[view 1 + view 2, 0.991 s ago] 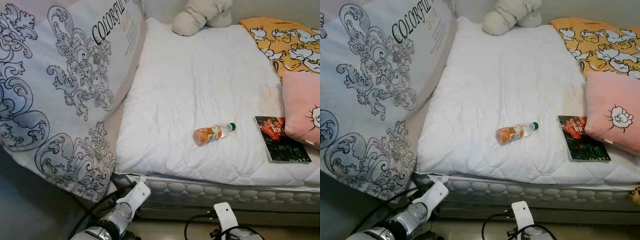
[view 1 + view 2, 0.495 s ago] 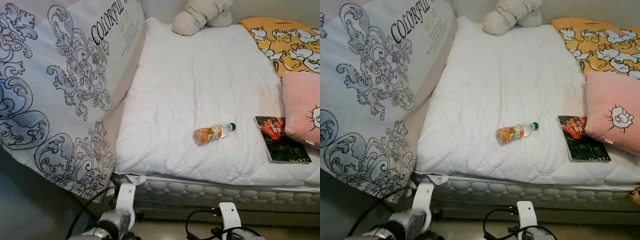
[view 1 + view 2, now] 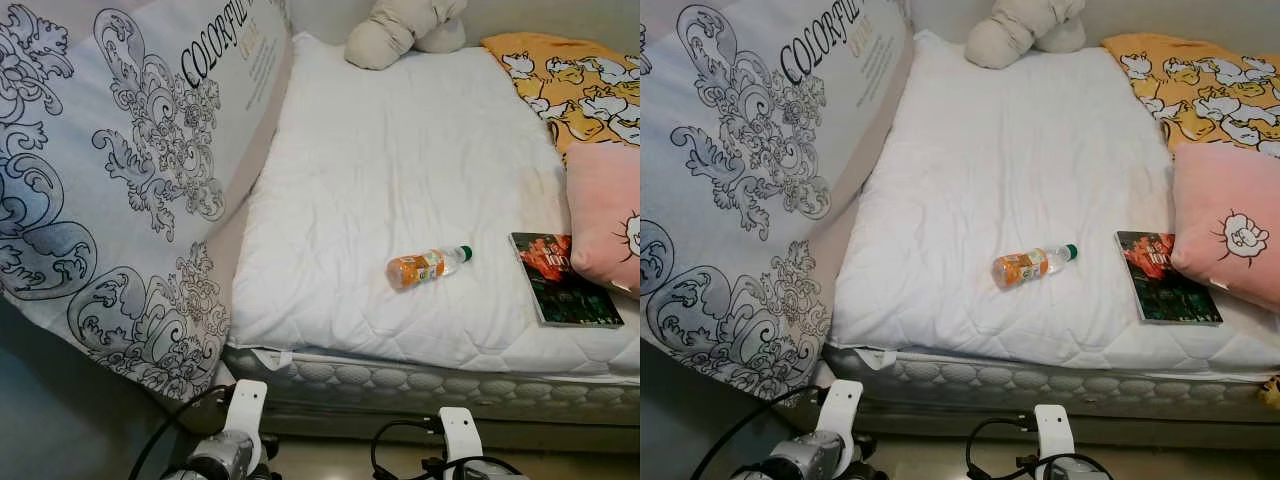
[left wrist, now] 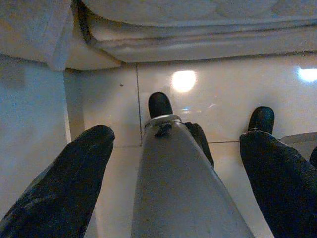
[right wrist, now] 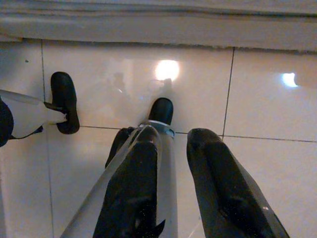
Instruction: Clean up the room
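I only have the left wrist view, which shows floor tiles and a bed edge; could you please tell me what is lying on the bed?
Observer: A bottle of orange drink lies on its side near the front of the white quilt.
Operator: Thank you. Is anything beside it?
Observer: A book lies flat to its right, apart from it, with a pink pillow overlapping one corner.
Operator: And where is the right pincer, please?
Observer: The right pincer hangs low, pointing at the floor before the bed, fingers apart and holding nothing.
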Controlling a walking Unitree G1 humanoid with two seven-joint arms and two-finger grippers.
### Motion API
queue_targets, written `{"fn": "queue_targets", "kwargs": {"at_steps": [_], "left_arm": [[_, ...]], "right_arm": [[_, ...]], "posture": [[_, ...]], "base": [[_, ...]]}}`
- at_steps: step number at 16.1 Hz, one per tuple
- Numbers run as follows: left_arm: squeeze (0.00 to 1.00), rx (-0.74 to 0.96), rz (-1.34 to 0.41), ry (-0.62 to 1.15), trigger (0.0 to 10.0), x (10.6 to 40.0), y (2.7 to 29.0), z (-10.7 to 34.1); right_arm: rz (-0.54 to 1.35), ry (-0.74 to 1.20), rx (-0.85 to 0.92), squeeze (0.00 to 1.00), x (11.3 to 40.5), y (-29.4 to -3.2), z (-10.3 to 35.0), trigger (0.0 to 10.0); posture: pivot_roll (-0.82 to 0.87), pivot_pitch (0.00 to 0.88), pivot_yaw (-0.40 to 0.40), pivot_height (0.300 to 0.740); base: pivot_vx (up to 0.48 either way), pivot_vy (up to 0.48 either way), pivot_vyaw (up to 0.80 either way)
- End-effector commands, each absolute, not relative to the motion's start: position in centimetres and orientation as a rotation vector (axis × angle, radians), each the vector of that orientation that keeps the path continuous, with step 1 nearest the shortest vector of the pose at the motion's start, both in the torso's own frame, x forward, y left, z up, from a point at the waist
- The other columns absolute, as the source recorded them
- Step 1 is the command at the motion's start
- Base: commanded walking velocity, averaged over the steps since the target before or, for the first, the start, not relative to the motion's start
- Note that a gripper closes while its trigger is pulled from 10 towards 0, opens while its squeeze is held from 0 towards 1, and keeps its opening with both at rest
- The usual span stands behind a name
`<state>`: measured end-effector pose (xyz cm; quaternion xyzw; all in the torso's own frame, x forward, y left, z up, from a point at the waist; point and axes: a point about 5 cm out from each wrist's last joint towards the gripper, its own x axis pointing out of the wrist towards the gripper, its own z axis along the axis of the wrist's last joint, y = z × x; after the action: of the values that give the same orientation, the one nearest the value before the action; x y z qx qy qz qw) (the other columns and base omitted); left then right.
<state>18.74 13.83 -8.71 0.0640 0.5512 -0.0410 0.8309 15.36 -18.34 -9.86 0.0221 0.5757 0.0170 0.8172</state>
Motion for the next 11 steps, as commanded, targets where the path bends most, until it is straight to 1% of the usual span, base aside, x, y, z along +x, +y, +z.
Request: {"fn": "queue_targets", "kwargs": {"at_steps": [1, 11], "left_arm": [[0.0, 0.159, -0.109, 1.163, 10.0, 18.67, 13.76, -8.74], [0.0, 0.225, -0.169, 1.122, 10.0, 19.38, 13.32, -8.39]], "right_arm": [[0.034, 1.232, 0.054, 0.0, 15.27, -18.34, -9.89, 10.0], [0.052, 1.226, 0.034, 0.0, 15.99, -18.39, -9.59, 10.0]], "posture": [[0.06, 0.0, -0.004, 0.74], [0.05, 0.0, 0.006, 0.74]], "base": [[0.0, 0.0, 0.0], [0.0, 0.0, 0.0]]}}
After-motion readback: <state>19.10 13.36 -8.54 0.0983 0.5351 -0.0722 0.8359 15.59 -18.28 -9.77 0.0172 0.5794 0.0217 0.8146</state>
